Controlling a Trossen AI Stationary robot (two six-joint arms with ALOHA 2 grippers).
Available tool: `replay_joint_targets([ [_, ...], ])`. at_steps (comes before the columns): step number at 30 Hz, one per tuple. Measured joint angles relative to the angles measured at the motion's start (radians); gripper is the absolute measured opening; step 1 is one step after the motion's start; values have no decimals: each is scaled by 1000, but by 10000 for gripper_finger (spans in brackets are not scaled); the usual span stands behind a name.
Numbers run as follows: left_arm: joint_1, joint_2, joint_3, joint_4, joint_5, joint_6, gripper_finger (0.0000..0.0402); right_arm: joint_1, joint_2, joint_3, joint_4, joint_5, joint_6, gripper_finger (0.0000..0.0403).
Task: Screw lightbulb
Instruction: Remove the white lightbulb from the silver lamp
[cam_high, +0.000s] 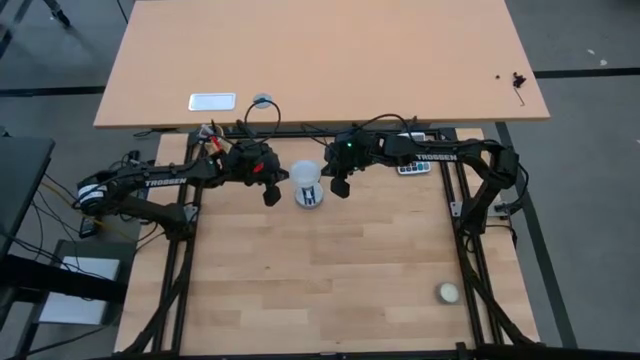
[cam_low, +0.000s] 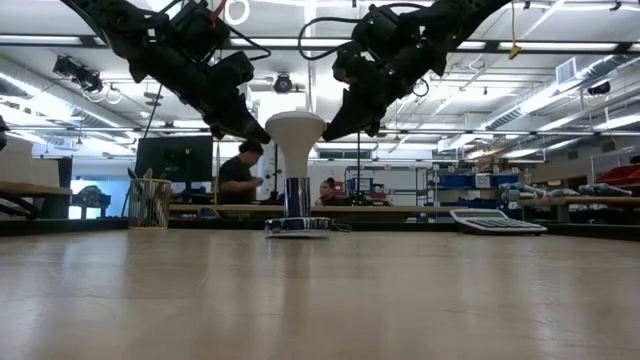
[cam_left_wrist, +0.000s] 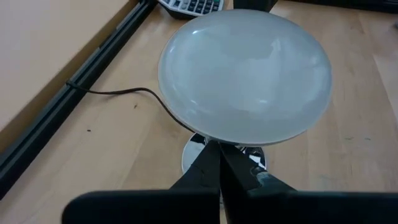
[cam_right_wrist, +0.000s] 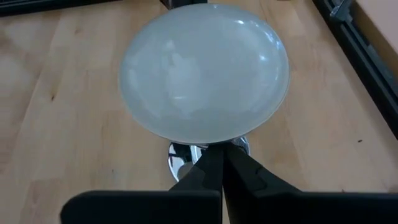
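Note:
The white lightbulb (cam_high: 307, 184) stands upright with its dome up. Its grey metal base (cam_low: 297, 195) sits in the round socket disc (cam_low: 297, 226) on the table. My left gripper (cam_high: 272, 196) is shut and comes slanting down at the bulb from the table's left. My right gripper (cam_high: 340, 187) is shut and comes slanting down at it from the right. Each wrist view looks down on the dome (cam_left_wrist: 245, 78) (cam_right_wrist: 204, 71), with that arm's shut fingers reaching under its edge. My left gripper's shut fingertips (cam_low: 264, 136) meet the bulb's left side just under the dome's widest part (cam_low: 274, 138), slanting down from the left. The bulb stays upright in the socket. The dome hides the meeting point in the left wrist view. My right gripper's shut fingertips (cam_low: 327, 134) meet the bulb's right side just under the dome's widest part (cam_low: 319, 137), slanting down from the right. The bulb stands upright between the two grippers. The dome hides the meeting point in the right wrist view.
A thin black cord (cam_left_wrist: 118, 92) runs from the socket to the table's far edge, a little to the right. A calculator (cam_high: 413, 167) lies at the far edge, right of the bulb. A small cream ball (cam_high: 447, 292) lies near the front right corner. People sit in the room behind.

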Motion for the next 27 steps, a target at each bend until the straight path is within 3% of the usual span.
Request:
replay_joint_targets([
  [27, -40, 35, -40, 17, 5, -18, 0, 1, 0, 1, -78, -7, -17, 18],
])
